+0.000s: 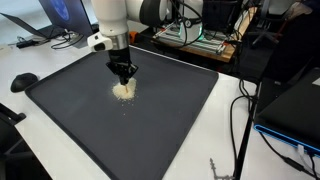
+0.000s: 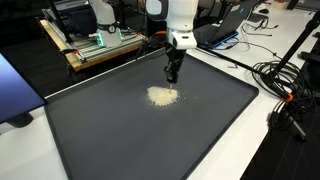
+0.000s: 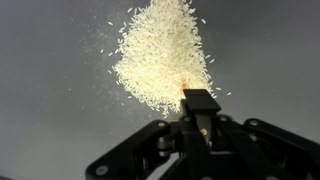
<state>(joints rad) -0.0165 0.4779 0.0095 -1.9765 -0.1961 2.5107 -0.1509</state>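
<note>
Lab: laptops (image 1: 58,14), tangled cables (image 2: 283,78)

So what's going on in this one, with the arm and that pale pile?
The robot's gripper hangs low over a small pile of pale, rice-like grains on a dark mat. The jaws are shut, and in the wrist view the tips sit above the pile's edge. Loose grains lie scattered around the heap. The tips do not touch the mat.

A dark mat (image 1: 170,120) covers much of the white worktop (image 1: 40,62). A small black object (image 1: 22,82) lies just off one corner, with a laptop (image 1: 60,14) behind it. A wooden board (image 2: 95,45) carrying electronics sits past the mat's edge, and cables (image 2: 285,85) trail beside it.
</note>
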